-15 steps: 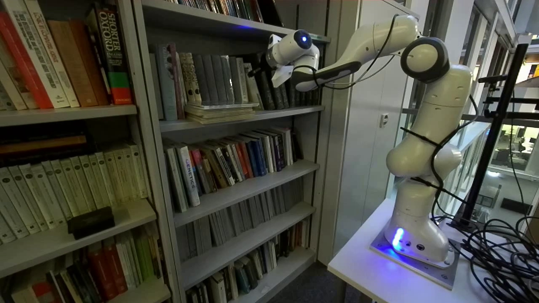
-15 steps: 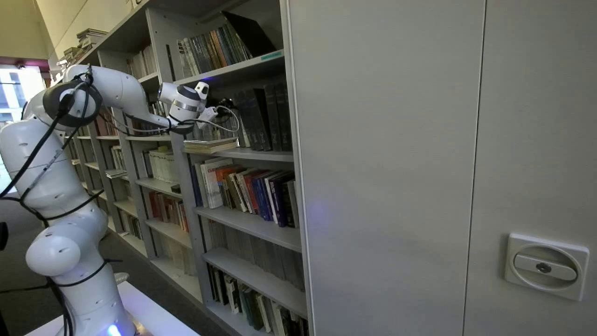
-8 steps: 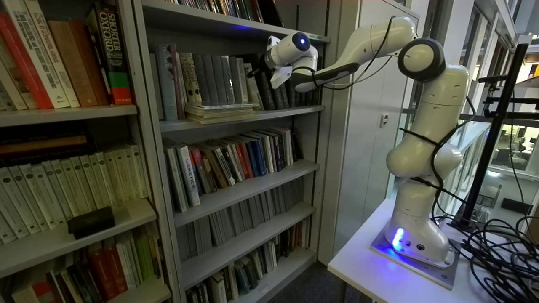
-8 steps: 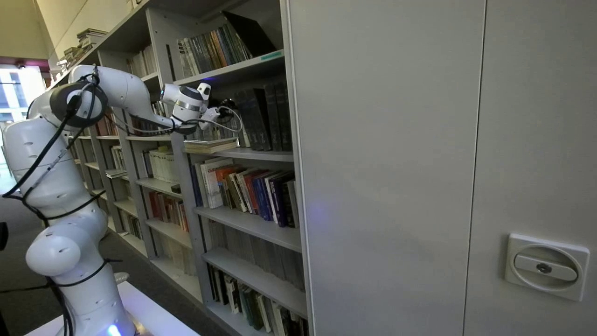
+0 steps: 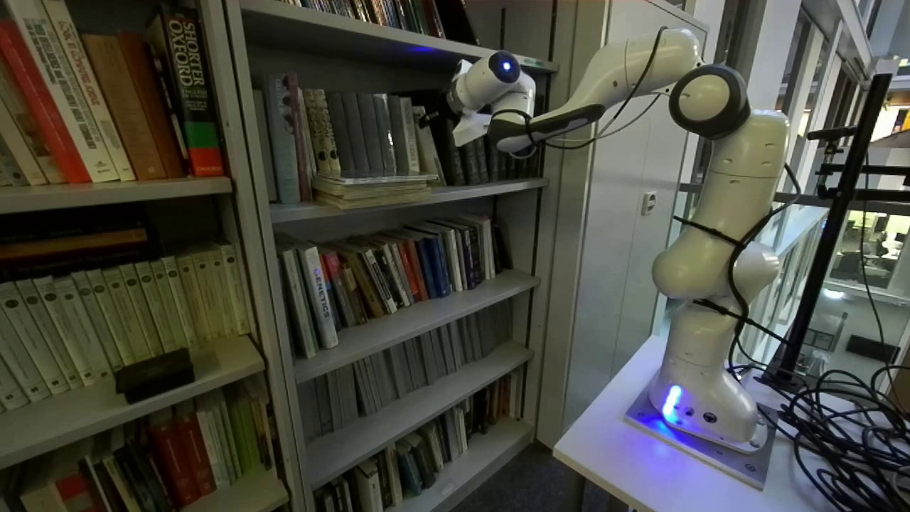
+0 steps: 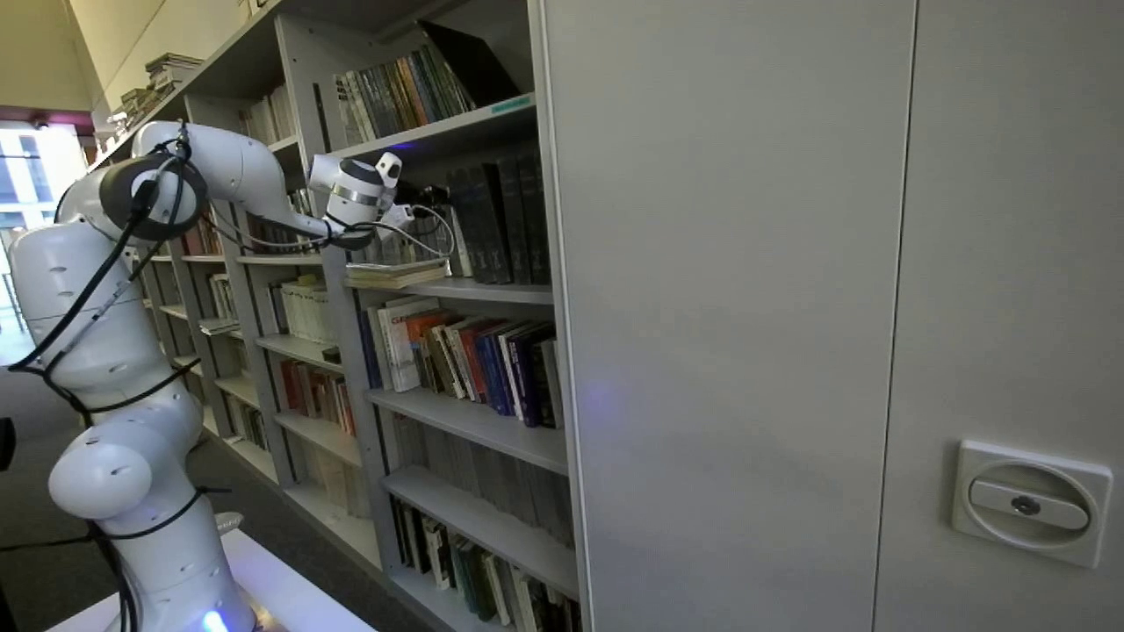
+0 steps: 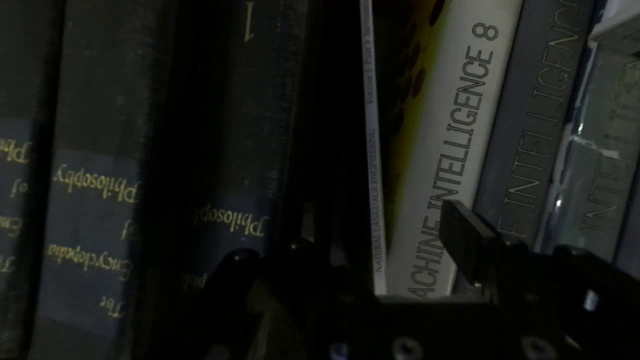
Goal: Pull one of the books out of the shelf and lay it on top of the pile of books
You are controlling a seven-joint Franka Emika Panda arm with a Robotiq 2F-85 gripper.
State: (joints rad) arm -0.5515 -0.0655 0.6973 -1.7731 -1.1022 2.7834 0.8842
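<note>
Book, likely the thin pale-spined one, stands in the shelf at twelve o'clock in the wrist view; your gripper is spread apart, presumably to straddle it; the pile lies flat at the gripper's seven o'clock in an exterior view.

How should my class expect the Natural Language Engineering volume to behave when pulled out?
The Natural Language Engineering volume is probably light and bendy: its spine is narrow. It may tip if nudged, since it and Machine Intelligence 8 stand at different angles.
</note>
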